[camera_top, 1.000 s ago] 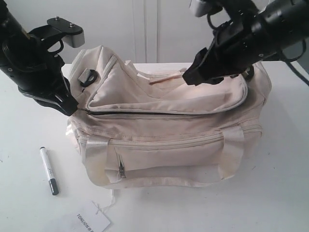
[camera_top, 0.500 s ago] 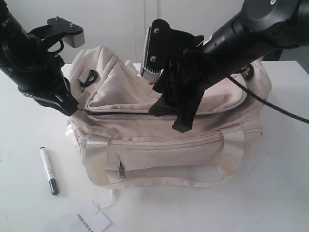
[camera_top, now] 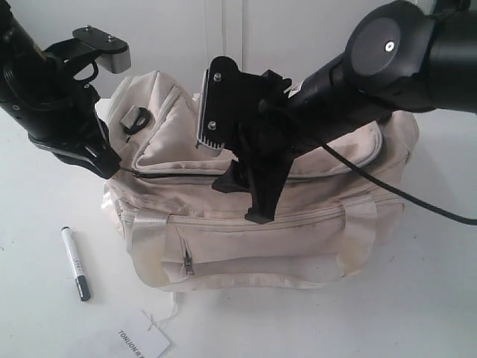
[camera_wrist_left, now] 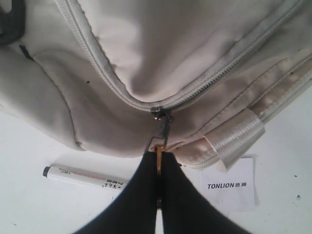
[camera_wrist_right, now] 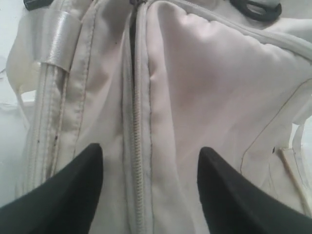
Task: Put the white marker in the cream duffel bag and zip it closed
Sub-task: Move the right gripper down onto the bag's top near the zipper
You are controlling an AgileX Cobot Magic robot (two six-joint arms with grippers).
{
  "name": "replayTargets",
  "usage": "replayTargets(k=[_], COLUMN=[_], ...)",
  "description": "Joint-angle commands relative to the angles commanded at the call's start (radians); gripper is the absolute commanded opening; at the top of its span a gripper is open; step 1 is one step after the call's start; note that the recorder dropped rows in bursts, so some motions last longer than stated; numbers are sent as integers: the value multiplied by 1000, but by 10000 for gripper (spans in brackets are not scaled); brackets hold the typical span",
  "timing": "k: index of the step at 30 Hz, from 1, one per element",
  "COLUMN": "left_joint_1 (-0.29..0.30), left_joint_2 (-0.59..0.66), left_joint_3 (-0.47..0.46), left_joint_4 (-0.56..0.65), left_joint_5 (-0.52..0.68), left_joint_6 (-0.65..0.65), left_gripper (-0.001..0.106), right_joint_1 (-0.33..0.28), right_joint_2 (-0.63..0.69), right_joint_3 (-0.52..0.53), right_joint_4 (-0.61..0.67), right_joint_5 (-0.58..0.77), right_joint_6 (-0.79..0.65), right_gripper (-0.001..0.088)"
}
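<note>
– Left gripper (camera_wrist_left: 159, 156) first: what has it got?
– Its two black fingers are pinched together on the metal zipper pull (camera_wrist_left: 163, 131) at the end of the cream duffel bag (camera_top: 298, 239). In the exterior view it sits at the bag's left end, upper left of the frame.
– And the right gripper (camera_top: 242, 201)?
– Partly open, holding nothing. It hangs over the middle of the bag's top, one finger on either side of the main zipper (camera_wrist_right: 138, 146). Whether the tips touch the fabric I cannot tell.
– Is the bag open?
– Near the pull the zipper shows a thin dark gap; under the right gripper the teeth look meshed. Nothing of the inside shows, so I can't say what it holds.
– Where is the white marker (camera_top: 75, 263)?
– Outside the bag, lying flat on the white table (camera_top: 37, 321) in the lower left of the exterior frame, black end toward the bottom edge, near the bag's front corner but not touching it.
– Anything else nearby?
– A white paper tag (camera_top: 138, 339) printed TONLION, at the bottom edge just right of the marker.
</note>
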State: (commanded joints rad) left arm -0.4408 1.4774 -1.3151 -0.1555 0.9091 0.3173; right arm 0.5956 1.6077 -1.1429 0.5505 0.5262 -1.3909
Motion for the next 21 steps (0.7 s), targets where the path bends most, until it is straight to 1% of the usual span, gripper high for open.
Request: replayTargets(k=[7,13,21], left_joint_1=[0,0,0], left_joint_2=[0,0,0], left_joint_3=[0,0,0], left_joint_4=[0,0,0], left_joint_5=[0,0,0], left_joint_6=[0,0,0], left_gripper=[0,0,0], right_joint_1=[1,1,1], right_joint_2=[48,56,27], right_joint_3=[4,4,4], right_joint_4=[36,40,44], right_joint_5=[-53,-27,-16], right_joint_6=[4,4,7], right_gripper=[543,467,465])
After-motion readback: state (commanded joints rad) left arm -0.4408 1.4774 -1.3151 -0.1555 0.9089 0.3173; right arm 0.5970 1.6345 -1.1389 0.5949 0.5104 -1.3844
